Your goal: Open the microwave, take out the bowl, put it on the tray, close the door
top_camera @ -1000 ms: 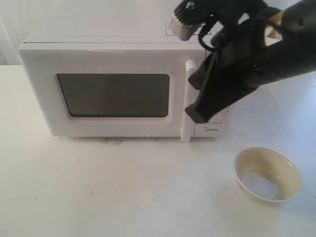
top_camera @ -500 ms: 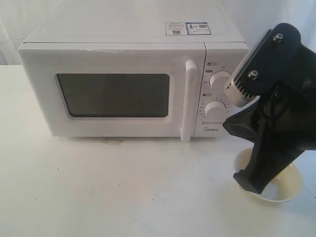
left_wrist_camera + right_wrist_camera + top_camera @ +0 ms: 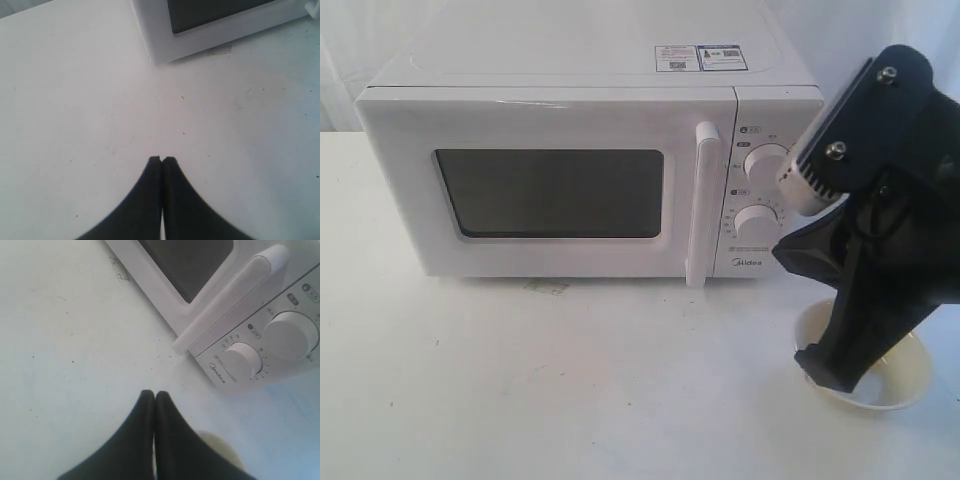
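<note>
The white microwave (image 3: 550,110) stands at the back with its door (image 3: 395,190) shut, dark window and tall bar handle (image 3: 702,205) facing me. The cream bowl (image 3: 912,375) sits on the table right of the microwave, partly hidden by my right arm. My right gripper (image 3: 828,372) hangs over the bowl's near-left rim, shut and empty; its wrist view shows the shut gripper (image 3: 154,395), the bowl (image 3: 226,449) behind it and the handle (image 3: 235,295). My left gripper (image 3: 162,160) is shut over bare table, short of the microwave's corner (image 3: 155,45). No tray is in view.
Two round knobs (image 3: 765,162) (image 3: 758,222) sit right of the handle, stickers (image 3: 700,57) on top. A small mark (image 3: 548,287) lies on the white table (image 3: 570,390) under the door's front edge.
My right arm swung from in front of the handle and knobs down and right to hang over the bowl. In the last half second it barely moved. The door stays shut.
</note>
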Robot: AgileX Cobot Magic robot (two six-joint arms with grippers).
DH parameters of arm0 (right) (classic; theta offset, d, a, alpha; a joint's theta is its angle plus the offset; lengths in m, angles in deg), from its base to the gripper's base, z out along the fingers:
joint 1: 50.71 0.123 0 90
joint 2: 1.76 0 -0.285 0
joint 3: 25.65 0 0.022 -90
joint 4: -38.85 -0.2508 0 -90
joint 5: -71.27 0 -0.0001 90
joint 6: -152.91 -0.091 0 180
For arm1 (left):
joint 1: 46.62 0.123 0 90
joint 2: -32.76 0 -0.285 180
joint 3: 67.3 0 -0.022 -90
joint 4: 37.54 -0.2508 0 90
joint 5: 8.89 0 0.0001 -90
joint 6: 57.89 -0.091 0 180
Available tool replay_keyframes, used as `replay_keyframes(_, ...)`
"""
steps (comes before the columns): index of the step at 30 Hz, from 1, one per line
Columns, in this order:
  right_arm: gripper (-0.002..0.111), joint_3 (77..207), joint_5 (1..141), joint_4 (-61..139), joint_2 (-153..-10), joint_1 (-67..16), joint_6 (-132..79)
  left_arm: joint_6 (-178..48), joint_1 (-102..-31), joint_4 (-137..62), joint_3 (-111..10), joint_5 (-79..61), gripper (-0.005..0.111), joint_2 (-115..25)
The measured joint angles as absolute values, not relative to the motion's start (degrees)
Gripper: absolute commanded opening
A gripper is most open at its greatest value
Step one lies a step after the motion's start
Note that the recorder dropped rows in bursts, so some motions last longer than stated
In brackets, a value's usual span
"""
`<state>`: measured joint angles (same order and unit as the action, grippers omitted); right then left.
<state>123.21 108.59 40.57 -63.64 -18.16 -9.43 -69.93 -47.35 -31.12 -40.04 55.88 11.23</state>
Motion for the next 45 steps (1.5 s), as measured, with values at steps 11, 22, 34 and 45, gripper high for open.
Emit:
replay_keyframes(11, 0.0, 123.0, 106.4, 34.9, -53.3, -21.3, -10.5, -69.9, -47.3, -31.2, -40.0, 55.9, 0.0, 11.2)
replay_keyframes(22, 0.0, 109.9, 92.5, 23.3, -45.2, -35.5, -10.6, -69.9, -47.3, -31.2, -40.0, 55.9, 0.0, 11.2)
replay_keyframes(34, 0.0, 88.2, 74.8, 21.0, -26.9, -38.4, -10.6, -69.9, -47.3, -31.3, -40.0, 55.9, 0.0, 11.2)
replay_keyframes(45, 0.0, 77.4, 71.8, 20.8, -19.6, -35.1, -16.1, -69.9, -47.3, -31.3, -40.0, 55.9, 0.0, 11.2)
